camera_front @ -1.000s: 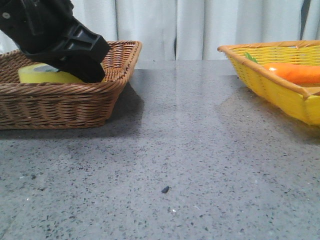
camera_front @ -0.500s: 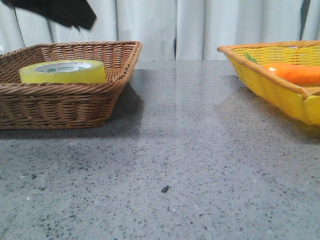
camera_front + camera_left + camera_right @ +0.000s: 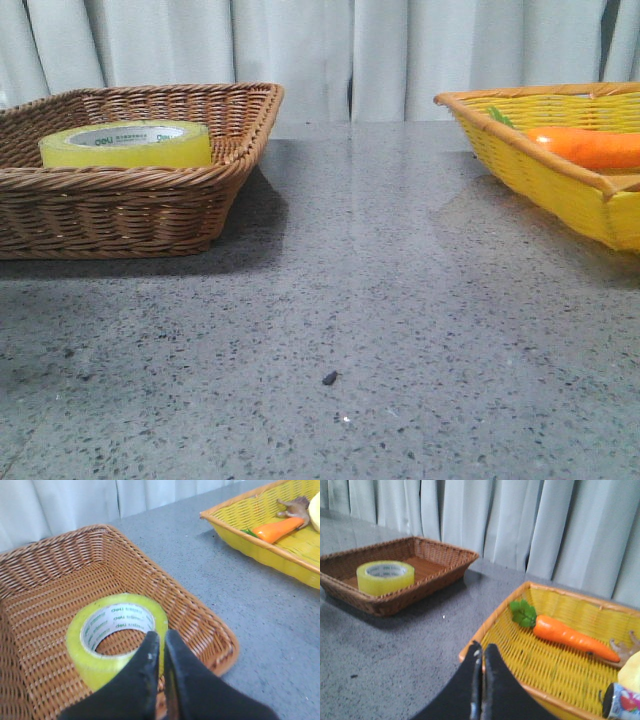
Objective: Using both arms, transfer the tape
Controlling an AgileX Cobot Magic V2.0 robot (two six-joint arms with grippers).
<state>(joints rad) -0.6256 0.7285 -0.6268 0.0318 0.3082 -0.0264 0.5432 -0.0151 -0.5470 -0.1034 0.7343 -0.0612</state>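
The yellow tape roll [image 3: 126, 145] lies flat in the brown wicker basket [image 3: 130, 215] at the left of the table. It also shows in the left wrist view [image 3: 117, 632] and in the right wrist view [image 3: 385, 577]. My left gripper [image 3: 161, 637] is shut and empty, held above the basket over the roll's near side. My right gripper [image 3: 482, 650] is shut and empty, above the near rim of the yellow basket [image 3: 485, 630]. Neither gripper shows in the front view.
The yellow basket [image 3: 540, 170] at the right holds an orange carrot [image 3: 585, 146] with green leaves [image 3: 522, 612], and other small items at its far end. Grey speckled table [image 3: 380, 300] lies between the baskets. White curtain behind.
My left arm, which hid the tape in the brown basket a second ago, has risen out of the front view. The tape roll stays in the basket.
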